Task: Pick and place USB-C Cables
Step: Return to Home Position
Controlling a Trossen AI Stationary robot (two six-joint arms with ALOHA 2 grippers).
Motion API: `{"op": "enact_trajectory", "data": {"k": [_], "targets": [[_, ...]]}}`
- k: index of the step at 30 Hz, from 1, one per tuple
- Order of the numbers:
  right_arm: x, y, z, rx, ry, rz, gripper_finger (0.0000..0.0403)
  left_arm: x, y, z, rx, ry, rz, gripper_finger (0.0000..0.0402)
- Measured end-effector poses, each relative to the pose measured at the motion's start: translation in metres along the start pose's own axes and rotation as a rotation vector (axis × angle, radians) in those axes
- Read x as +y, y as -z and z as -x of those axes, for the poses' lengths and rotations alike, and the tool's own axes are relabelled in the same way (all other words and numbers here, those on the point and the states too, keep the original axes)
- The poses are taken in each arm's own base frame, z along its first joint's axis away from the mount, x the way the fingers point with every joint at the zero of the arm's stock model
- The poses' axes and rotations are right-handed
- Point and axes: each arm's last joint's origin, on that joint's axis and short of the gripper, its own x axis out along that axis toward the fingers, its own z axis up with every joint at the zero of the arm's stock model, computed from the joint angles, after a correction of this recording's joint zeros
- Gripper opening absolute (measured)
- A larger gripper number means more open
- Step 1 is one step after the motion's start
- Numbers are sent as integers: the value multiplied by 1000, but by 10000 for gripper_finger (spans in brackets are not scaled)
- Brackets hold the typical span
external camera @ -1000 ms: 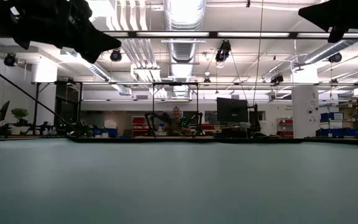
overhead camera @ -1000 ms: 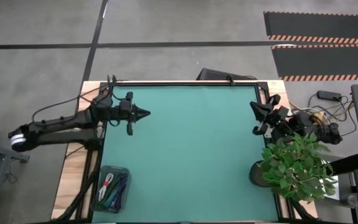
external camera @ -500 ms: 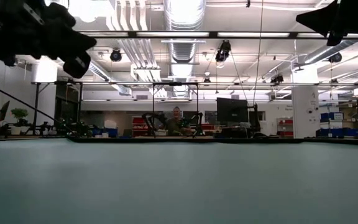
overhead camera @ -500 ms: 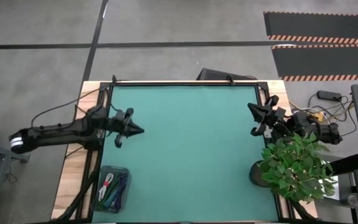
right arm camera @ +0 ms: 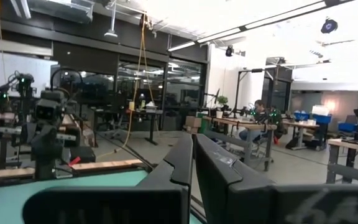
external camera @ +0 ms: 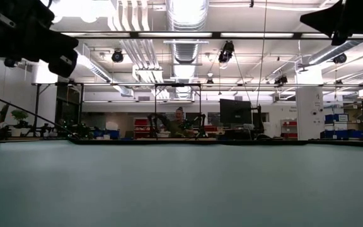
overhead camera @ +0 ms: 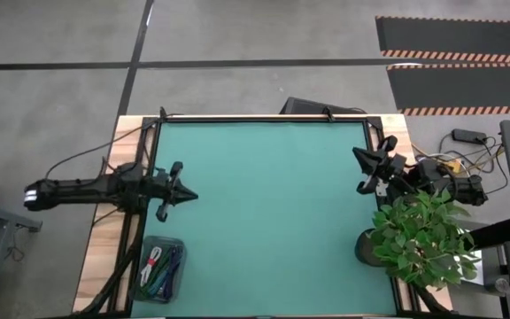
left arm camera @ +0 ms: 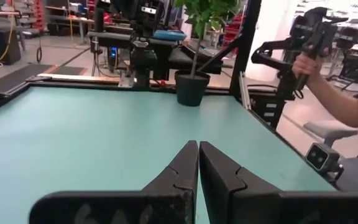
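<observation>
The cable bundles lie in a clear plastic bin [overhead camera: 160,268] at the table's near-left corner: a white one with a red tie [overhead camera: 152,263] beside dark and teal ones [overhead camera: 169,264]. How many there are I cannot make out. My left gripper [overhead camera: 187,196] hangs above the green mat near its left edge, just beyond the bin, with its fingers shut [left arm camera: 197,144] and nothing between them. It points toward the right side. My right gripper [overhead camera: 356,153] waits shut [right arm camera: 193,137] at the far-right edge, raised off the table.
A potted plant [overhead camera: 419,237] stands at the near-right corner, below the right arm. A person's hand [left arm camera: 306,61] grips a handle beyond the table's near side. Wires and gear [overhead camera: 463,142] lie off the right edge. The green mat [overhead camera: 273,213] stretches between the arms.
My left gripper has swung toward the table's near edge and a little toward its left edge, ending closer to the bin. It has stayed shut and kept pointing to the right. The right arm has barely moved.
</observation>
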Motion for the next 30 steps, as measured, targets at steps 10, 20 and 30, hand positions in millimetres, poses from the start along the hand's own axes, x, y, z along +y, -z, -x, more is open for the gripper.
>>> {"op": "enact_trajectory", "data": {"k": [10,20,30], "targets": [[5,9,0,12,-75,25,8,-4,12,19,12,-1,3,0],[15,41,1,49,-122,27,8,-2,24,13,-17,5,-34,0],[17,51,2,71,-127,77,8,-2,27,10,-69,44,-74,0]]}}
